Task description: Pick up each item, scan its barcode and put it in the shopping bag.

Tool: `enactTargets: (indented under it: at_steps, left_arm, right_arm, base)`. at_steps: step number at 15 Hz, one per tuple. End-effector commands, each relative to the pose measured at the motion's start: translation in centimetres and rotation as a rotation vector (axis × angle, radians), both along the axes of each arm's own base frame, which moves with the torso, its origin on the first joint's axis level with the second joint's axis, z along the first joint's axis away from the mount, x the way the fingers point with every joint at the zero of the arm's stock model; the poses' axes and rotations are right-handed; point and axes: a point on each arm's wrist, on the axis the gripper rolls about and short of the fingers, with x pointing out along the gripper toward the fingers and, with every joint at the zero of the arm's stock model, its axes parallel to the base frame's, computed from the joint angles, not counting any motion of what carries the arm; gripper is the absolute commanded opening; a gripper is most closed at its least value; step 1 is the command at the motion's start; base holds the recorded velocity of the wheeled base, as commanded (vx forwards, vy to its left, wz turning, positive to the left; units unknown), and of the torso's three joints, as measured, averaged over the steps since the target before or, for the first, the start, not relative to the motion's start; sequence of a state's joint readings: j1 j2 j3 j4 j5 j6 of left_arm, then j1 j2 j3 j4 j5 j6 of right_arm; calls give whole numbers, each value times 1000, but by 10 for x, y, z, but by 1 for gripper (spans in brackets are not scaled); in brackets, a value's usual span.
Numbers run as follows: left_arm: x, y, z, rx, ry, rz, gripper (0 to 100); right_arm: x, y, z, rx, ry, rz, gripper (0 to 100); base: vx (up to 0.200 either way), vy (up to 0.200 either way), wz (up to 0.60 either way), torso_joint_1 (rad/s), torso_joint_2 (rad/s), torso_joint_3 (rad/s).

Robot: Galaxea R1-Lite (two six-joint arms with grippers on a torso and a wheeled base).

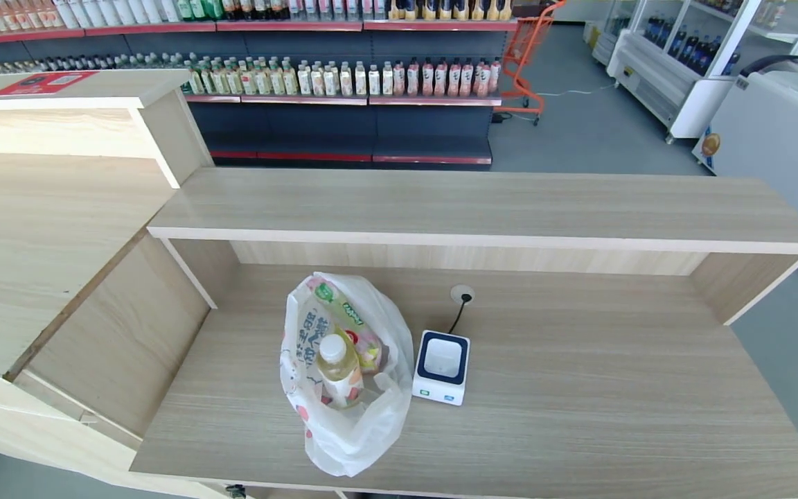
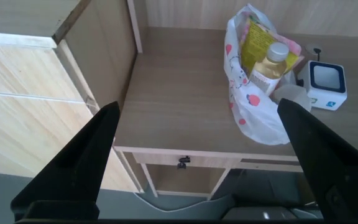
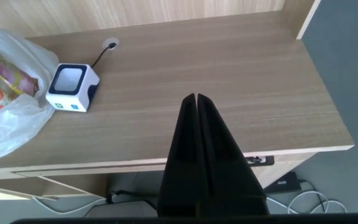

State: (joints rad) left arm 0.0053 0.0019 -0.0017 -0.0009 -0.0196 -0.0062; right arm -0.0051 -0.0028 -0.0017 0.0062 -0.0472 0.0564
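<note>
Now, w/ left hand (image 2: 197, 106) wide & right hand (image 3: 196, 97) pinched empty, you'd prob. lift flimsy, loaded shopping bag (image 1: 350, 443) by its rim.

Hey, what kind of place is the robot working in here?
Most likely a small supermarket checkout: a barcode scanner sits on the wooden counter beside a filled shopping bag, with shelves of bottled drinks and glass-door fridges behind.
</note>
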Motion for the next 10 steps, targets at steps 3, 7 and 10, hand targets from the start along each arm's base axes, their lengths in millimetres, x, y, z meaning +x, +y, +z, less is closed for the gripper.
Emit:
enactTargets:
  at_steps: [3, 7, 10]
  left_arm:
    - [0, 0, 0, -1, -1, -1, 100]
    - [1, 0, 0, 0, 7, -1, 100]
    - [0, 0, 0, -3, -2, -1, 100]
  right_arm:
    - [0, 0, 0, 2, 3, 0, 0]
    - [0, 0, 0, 2, 3, 0, 0]
    - [0, 0, 0, 2, 3, 0, 0]
  base:
    - [0, -200, 0, 1, -1, 1]
    - [50, 0, 0, 2, 1, 2]
    - [200, 0, 0, 2, 1, 2]
